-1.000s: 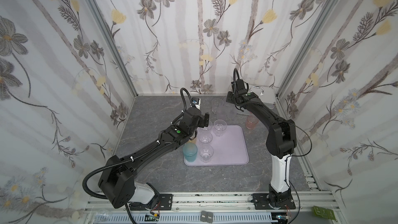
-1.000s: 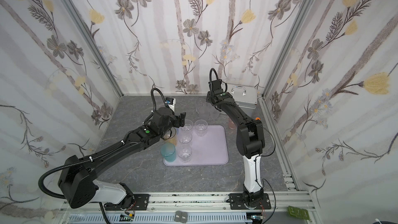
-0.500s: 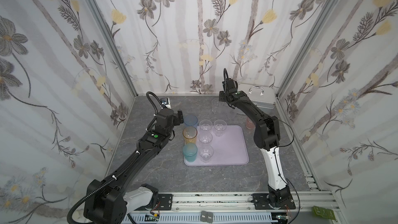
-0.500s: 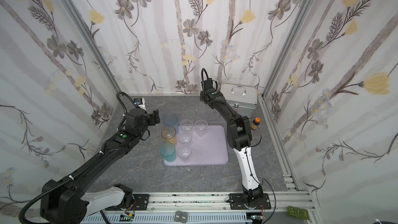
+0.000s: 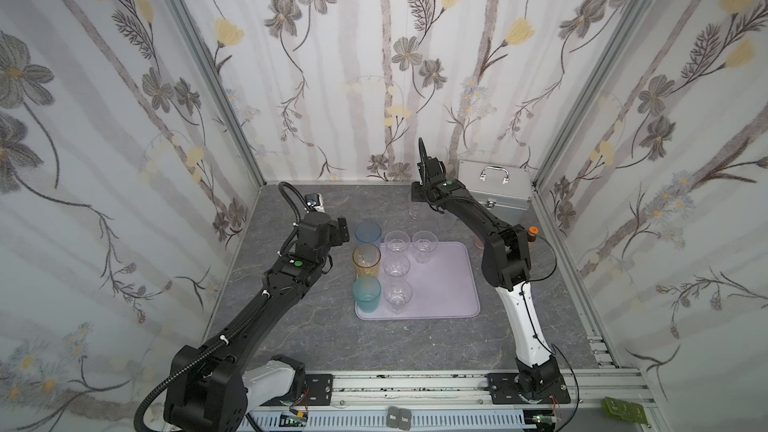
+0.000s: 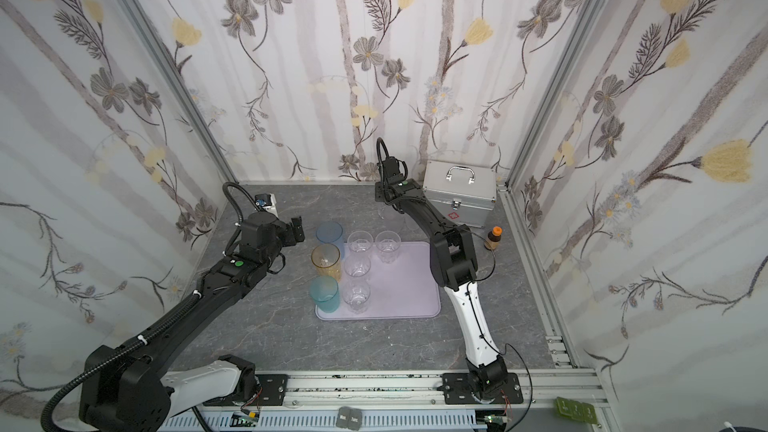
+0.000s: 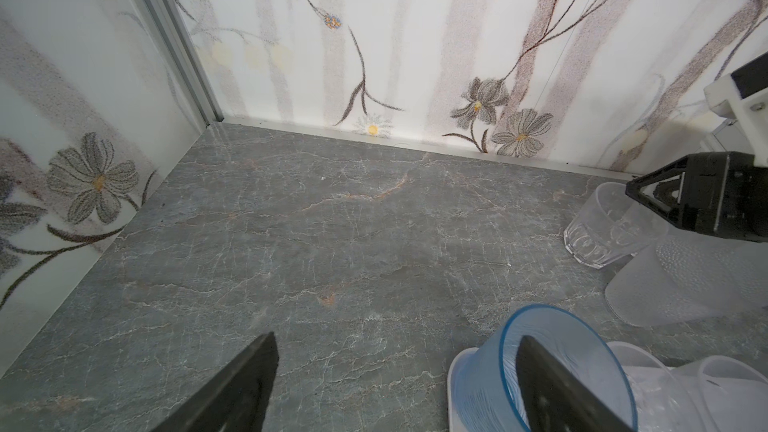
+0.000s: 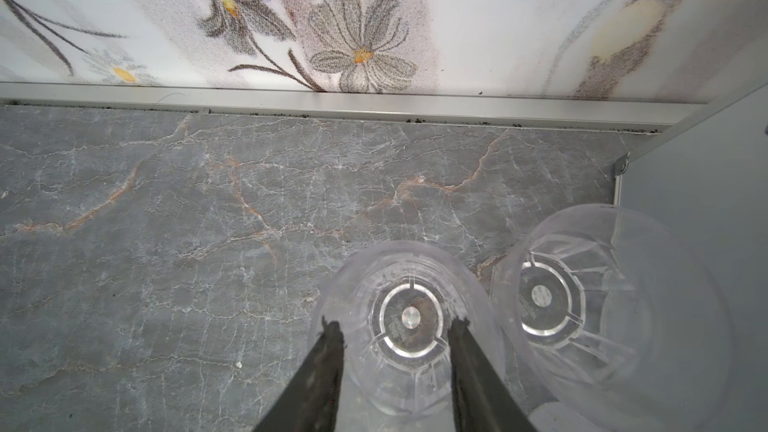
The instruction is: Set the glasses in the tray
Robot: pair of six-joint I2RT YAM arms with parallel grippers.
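Grey tabletop (image 5: 291,338): left gripper (image 7: 397,340), spread and empty, has backed off the tray (image 5: 453,284), blue tumbler (image 5: 368,234) delivered. Right gripper (image 8: 392,324) now straddles a clear glass (image 8: 409,284) beyond the tray, next to go in; I cannot tell whether it pinches.

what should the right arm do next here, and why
Probably lower the right gripper to straddle one wall of the clear faceted glass, then close: its jaws stand apart over that glass, narrower than its rim, and the glass stands outside the tray.
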